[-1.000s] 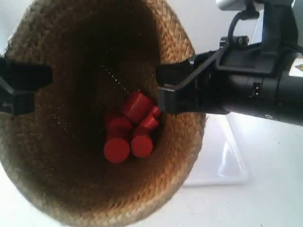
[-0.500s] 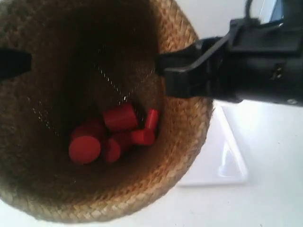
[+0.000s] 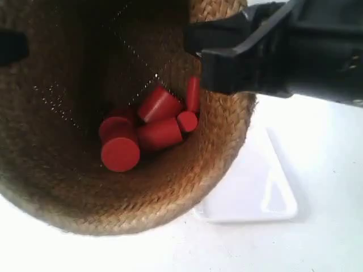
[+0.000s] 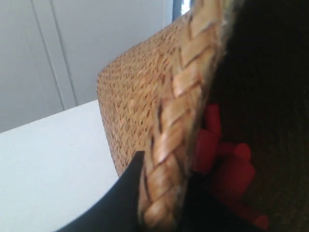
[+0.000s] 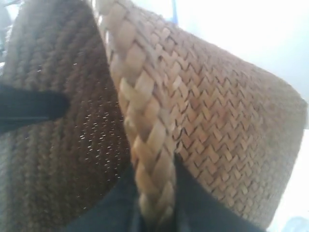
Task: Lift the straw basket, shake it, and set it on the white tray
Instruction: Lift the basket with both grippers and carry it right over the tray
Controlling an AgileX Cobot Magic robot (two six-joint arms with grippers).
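The basket [image 3: 170, 195] looked lifted, its rim pinched by the left tool [image 4: 159, 198] and right tool [image 5: 154, 203]; placing it on the tray [image 3: 255, 192] remained.

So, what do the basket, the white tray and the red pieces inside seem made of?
The straw basket: woven straw or similar plant fibre, matte tan, braided rim. The white tray: probably plastic, smooth and glossy, with bright reflections. The red pieces: straight-sided cylinders, matte, perhaps rubber or plastic; the look leaves it open.
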